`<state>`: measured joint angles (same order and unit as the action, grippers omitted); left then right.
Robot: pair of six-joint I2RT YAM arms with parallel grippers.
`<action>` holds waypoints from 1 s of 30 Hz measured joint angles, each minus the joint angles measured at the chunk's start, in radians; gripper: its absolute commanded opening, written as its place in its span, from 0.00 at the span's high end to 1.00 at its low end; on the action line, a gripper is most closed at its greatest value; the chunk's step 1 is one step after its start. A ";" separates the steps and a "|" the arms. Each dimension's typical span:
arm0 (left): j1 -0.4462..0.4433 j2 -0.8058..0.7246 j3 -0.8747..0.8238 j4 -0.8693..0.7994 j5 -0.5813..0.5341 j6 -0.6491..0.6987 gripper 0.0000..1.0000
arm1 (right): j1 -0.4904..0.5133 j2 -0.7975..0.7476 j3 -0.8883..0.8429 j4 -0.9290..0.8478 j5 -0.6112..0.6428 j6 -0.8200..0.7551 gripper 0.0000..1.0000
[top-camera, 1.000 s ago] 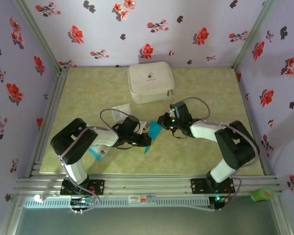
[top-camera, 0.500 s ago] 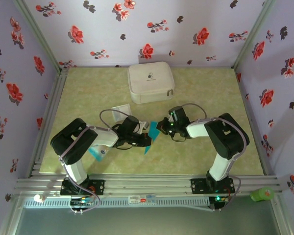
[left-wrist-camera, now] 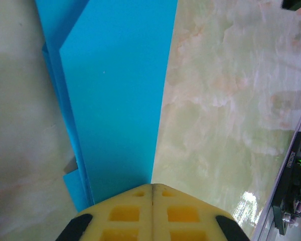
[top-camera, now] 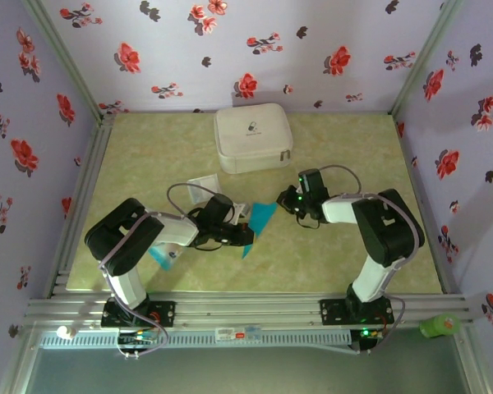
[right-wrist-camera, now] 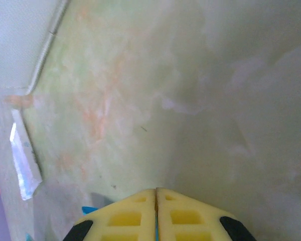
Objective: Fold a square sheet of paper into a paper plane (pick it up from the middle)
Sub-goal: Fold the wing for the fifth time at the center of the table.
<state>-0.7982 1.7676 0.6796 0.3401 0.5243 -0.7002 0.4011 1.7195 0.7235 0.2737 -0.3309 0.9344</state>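
Note:
The paper plane (top-camera: 263, 217) is bright blue paper folded in layers, lying mid-table between the two arms. My left gripper (top-camera: 245, 235) is shut on its near end. In the left wrist view the blue layers (left-wrist-camera: 115, 100) run forward from the closed yellow fingers, where the left gripper (left-wrist-camera: 153, 186) pinches them. My right gripper (top-camera: 286, 204) sits at the plane's far right corner, fingers pressed together. In the right wrist view a thin blue strip shows in the seam of the right gripper (right-wrist-camera: 156, 190). A blue corner (right-wrist-camera: 89, 209) pokes out under its left finger.
A white zip case (top-camera: 252, 138) stands at the back centre, its corner (right-wrist-camera: 15, 40) ahead-left of the right gripper. A translucent packet (top-camera: 201, 186) lies behind the left gripper. A pale blue-and-white packet (top-camera: 164, 256) lies under the left arm. The aluminium rail (top-camera: 246, 312) lines the near edge.
My right gripper has moved right and slightly back, away from the left gripper. The plane's upper corner now reaches further right toward it. The left arm has not moved.

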 measured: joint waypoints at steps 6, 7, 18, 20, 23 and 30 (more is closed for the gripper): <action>0.000 0.000 0.000 0.000 0.000 0.000 1.00 | 0.048 -0.159 -0.025 -0.010 0.020 -0.020 0.90; 0.000 0.000 0.000 0.000 0.000 0.000 1.00 | 0.060 -0.166 -0.025 -0.010 0.016 -0.023 0.91; 0.000 0.000 0.008 -0.013 0.002 0.000 1.00 | 0.146 -0.038 -0.084 0.045 -0.068 -0.008 0.99; 0.000 0.000 0.014 -0.028 0.002 0.000 1.00 | 0.142 -0.023 -0.084 0.045 -0.065 -0.008 1.00; 0.000 -0.006 0.019 -0.049 0.002 0.000 0.99 | 0.136 -0.015 -0.084 0.045 -0.066 -0.007 1.00; -0.002 -0.114 0.027 -0.217 0.000 -0.016 0.92 | 0.129 -0.014 -0.091 0.058 -0.065 -0.006 1.00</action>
<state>-0.7998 1.6531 0.7071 0.1226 0.5247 -0.7158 0.5301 1.7058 0.6327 0.3313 -0.3958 0.9279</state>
